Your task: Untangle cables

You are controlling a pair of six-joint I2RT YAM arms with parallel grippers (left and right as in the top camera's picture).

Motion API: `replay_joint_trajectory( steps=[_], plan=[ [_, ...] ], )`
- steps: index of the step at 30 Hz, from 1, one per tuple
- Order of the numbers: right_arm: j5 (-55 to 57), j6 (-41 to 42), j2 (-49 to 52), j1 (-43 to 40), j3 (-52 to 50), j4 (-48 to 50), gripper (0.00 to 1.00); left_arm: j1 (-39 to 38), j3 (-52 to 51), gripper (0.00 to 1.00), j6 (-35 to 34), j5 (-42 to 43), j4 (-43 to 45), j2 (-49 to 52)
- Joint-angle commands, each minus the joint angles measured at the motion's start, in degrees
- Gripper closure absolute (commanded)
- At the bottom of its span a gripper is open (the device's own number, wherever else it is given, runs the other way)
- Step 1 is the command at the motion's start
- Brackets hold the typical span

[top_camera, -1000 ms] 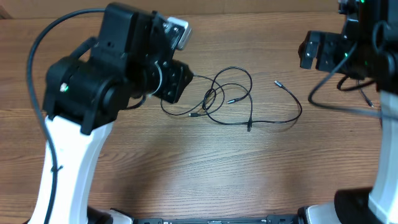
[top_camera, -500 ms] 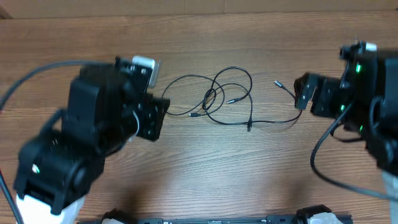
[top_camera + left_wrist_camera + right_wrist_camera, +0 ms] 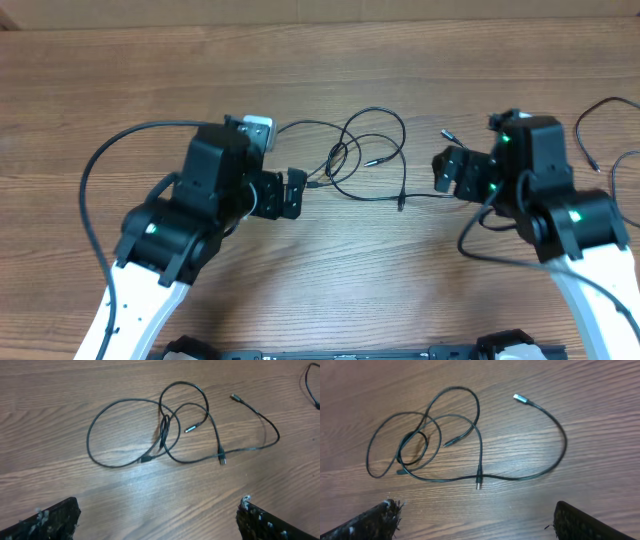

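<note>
A wooden table [image 3: 320, 300] is seen from above, and both arms are reached in over it from the 6 o'clock edge. The left arm [image 3: 190, 220] is bent in from about 8 o'clock and the right arm [image 3: 565, 210] from about 4 o'clock. The left gripper [image 3: 293, 193] is pointed toward 3 o'clock; in its wrist view its jaws are spread wide, with only bare wood between them. The right gripper [image 3: 445, 172] is pointed toward 9 o'clock, its jaws likewise set wide apart and nothing clasped. The cables [image 3: 163, 430] are laid flat on the table between the two grippers, a little toward 12 o'clock of the table's middle, and are touched by neither. Several overlapping loops are formed, crossed and twisted together near their centre. One long strand is swept out toward 3 o'clock and curled back to a silvery plug [image 3: 518, 397], at about 12 o'clock of the right gripper. A separate strand [image 3: 579, 128] is found well apart, at the 3 o'clock edge.
</note>
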Motion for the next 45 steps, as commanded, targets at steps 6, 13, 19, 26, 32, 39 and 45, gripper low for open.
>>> replay_joint_trajectory(
  steps=[6, 13, 19, 26, 32, 39, 45],
  plan=[
    [0.7, 9.4, 11.8, 0.1, 0.0, 3.6, 0.05, 0.0, -0.3, 0.00, -1.7, 2.3, 4.2, 6.4],
    [1.7, 31.1, 22.0, 0.1, 0.0, 4.4, 0.17, 0.0, -0.3, 0.00, -3.6, 2.7, 3.9, 10.3],
    [5.0, 55.2, 25.2, 0.1, 0.0, 4.7, 0.07, 0.0, -0.3, 0.00, -3.6, 2.7, 3.3, 11.2],
    [4.9, 57.5, 25.4, 0.2, -0.7, 4.5, 0.05, 0.0, -0.3, 0.00, -3.7, 2.7, 2.9, 11.2],
    [4.9, 62.1, 25.4, 0.2, -7.8, 9.1, 0.06, 0.0, -0.3, 0.00, -5.1, 2.7, 2.7, 11.2],
    [5.0, 62.0, 25.4, 0.2, -14.3, 17.4, 0.30, 0.0, -0.3, 0.00, -5.1, 2.7, 2.7, 11.2],
    [4.9, 60.3, 25.4, 0.2, -16.8, 23.3, 0.96, 0.0, -0.3, 0.00, -6.0, 2.7, 2.7, 11.2]
  ],
)
